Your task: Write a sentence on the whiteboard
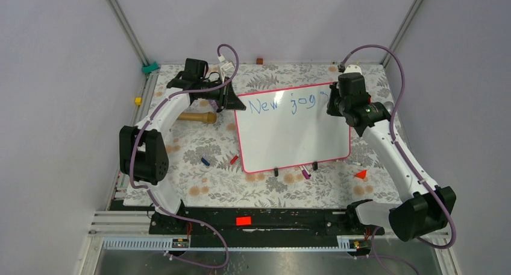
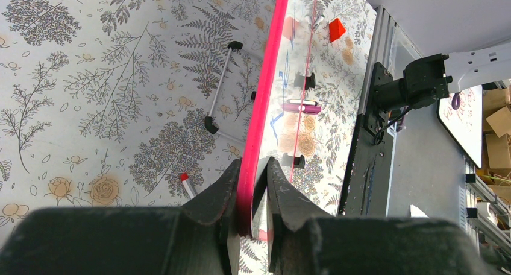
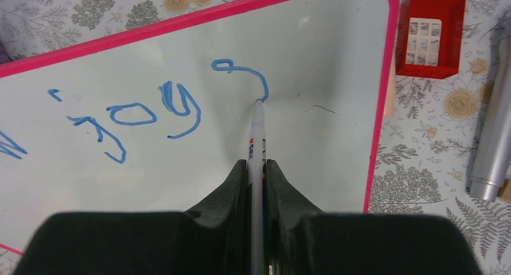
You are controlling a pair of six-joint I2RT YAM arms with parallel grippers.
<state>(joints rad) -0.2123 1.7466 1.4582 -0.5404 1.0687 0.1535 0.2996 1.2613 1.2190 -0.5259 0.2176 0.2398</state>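
Observation:
The whiteboard point(image 1: 295, 142), glossy white in a pink-red frame, stands at a slant over the floral tablecloth. The sentence point(image 1: 283, 104) reads "New jog" in blue, followed by a fresh curved stroke. My left gripper point(image 1: 232, 100) is at the board's far left corner. In the left wrist view my left gripper point(image 2: 252, 163) is shut on the pink frame of the whiteboard point(image 2: 268, 76). My right gripper point(image 3: 256, 163) is shut on a white marker point(image 3: 258, 127). The marker's tip touches the whiteboard point(image 3: 301, 142) at the end of the curved blue stroke after "jog" point(image 3: 150, 112).
A red block point(image 3: 431, 34) and a silver cylinder point(image 3: 491, 136) lie past the board's right edge. A wooden handle point(image 1: 196, 116) lies left of the board. Near its front edge lie a purple marker point(image 1: 305, 173), black clips point(image 1: 276, 172), a red piece point(image 1: 361, 174) and small marker bits point(image 1: 205, 161).

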